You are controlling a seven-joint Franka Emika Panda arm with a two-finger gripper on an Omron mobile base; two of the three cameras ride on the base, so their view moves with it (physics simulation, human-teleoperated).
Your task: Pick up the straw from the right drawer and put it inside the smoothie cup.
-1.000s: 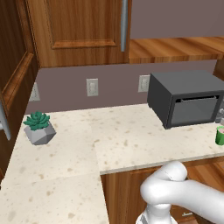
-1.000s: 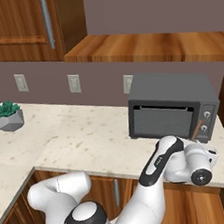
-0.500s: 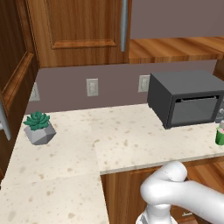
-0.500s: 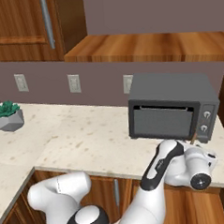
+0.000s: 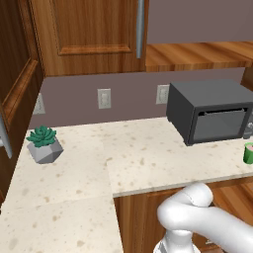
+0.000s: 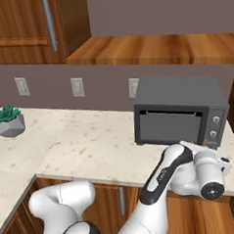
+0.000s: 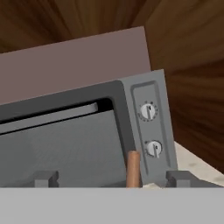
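Observation:
In the hand view, a thin brown straw [image 7: 133,168] stands upright between my gripper's [image 7: 112,179] two dark fingertips [image 7: 46,178], a little right of the middle. The tips stand far apart, with a gap on each side of the straw, so the gripper is open. The straw's lower end is hidden at the bottom of that view. The small green smoothie cup [image 5: 249,153] with its pale top sits on the counter at the far right edge, just in front of the microwave's right end. My hand [image 6: 206,171] hovers low in front of the microwave's knob side.
The dark grey microwave [image 5: 207,111] stands at the back right of the speckled counter [image 5: 143,158], with its two knobs [image 7: 148,111] straight ahead of the hand. A grey pot with a green succulent [image 5: 43,144] sits far left. Wooden cabinets hang above.
In the right base view my hand has drifted slightly right and down in front of the microwave. The cup, plant and microwave have not moved.

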